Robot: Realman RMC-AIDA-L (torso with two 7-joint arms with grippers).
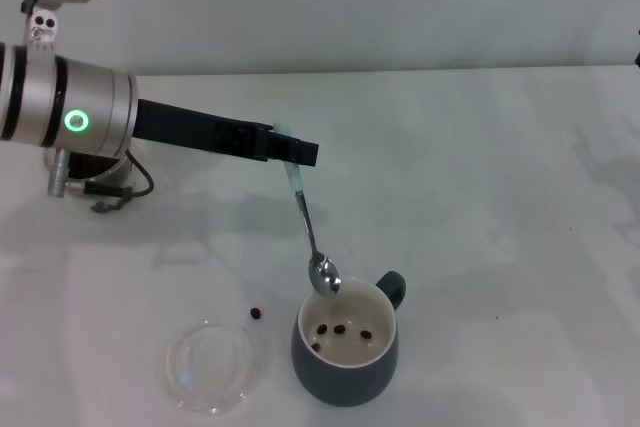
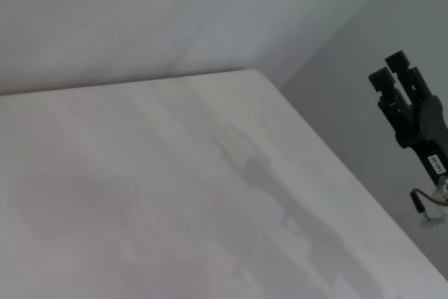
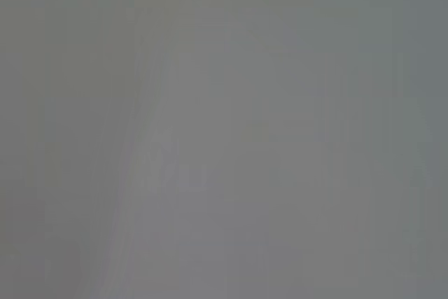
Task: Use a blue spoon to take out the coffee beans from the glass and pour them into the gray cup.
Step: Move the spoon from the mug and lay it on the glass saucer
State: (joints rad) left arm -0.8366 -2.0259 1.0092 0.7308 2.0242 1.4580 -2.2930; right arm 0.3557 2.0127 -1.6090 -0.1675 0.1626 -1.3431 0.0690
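White tabletop [image 1: 480,147] carries the work. Left gripper [image 1: 293,154] pinches the pale handle of the blue spoon [image 1: 312,237], its bowl hanging at the rim of the gray cup [image 1: 345,357]. Coffee beans [image 1: 341,331] lie inside; one stray bean [image 1: 256,313] lies near a clear dish [image 1: 212,365]. Step in hand: pouring. Next: return to the glass, not in view. Right gripper [image 2: 409,106] is parked off the table; it is open.

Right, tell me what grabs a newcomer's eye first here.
The left hand holds the spoon by its handle, bowl hanging over the rim of the gray cup, where a few beans lie. One stray bean sits on the table beside a clear dish.
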